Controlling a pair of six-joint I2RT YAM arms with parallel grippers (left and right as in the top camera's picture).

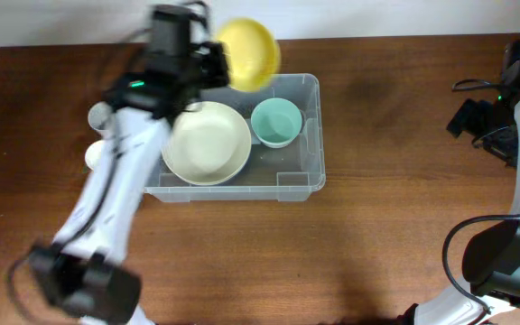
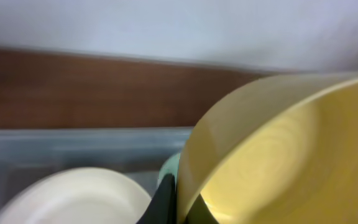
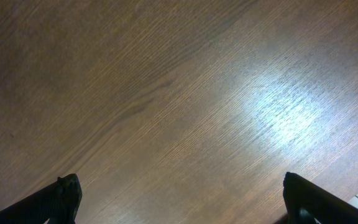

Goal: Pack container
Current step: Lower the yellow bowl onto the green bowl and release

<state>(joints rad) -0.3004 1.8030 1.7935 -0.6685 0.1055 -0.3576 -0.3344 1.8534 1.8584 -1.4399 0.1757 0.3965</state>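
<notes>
Blur smears our left hand (image 1: 223, 65), yet its wrist view shows it pinching the yellow bowl (image 1: 251, 54) by the rim, seemingly over the far wall of the container (image 1: 317, 144). That sits mid-way across the desk (image 1: 377, 244), holding a cream bowl (image 1: 208, 144) and a teal bowl (image 1: 275, 122). Our right hand (image 3: 185, 202) hangs spread above glossy brown wood.
</notes>
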